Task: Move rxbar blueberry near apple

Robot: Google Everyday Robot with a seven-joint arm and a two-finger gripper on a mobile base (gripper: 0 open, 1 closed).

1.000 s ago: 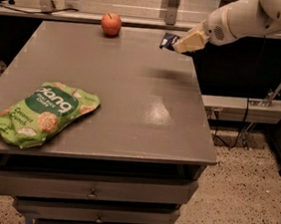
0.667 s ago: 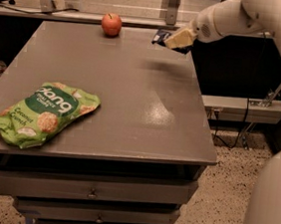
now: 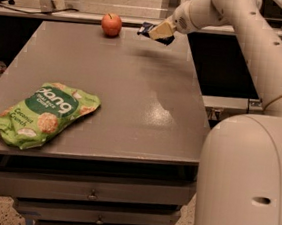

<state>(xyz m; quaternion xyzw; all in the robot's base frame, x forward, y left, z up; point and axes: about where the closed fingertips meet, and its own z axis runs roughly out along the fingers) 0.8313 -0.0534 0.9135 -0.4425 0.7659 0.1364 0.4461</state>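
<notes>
The apple is small, round and red-orange, and sits at the far edge of the grey table. My gripper is shut on the rxbar blueberry, a small dark navy wrapper that sticks out on both sides of the pale fingers. The gripper holds the bar above the table's far right part, a short way to the right of the apple. Much of the bar is hidden by the fingers.
A large green chip bag lies at the front left of the table. Drawers sit below the tabletop. My white arm and base fill the right side. A rail runs behind the table's far edge.
The gripper has carried the rxbar blueberry leftwards along the far edge, closer to the apple. More of my arm and base has come into view on the right.
</notes>
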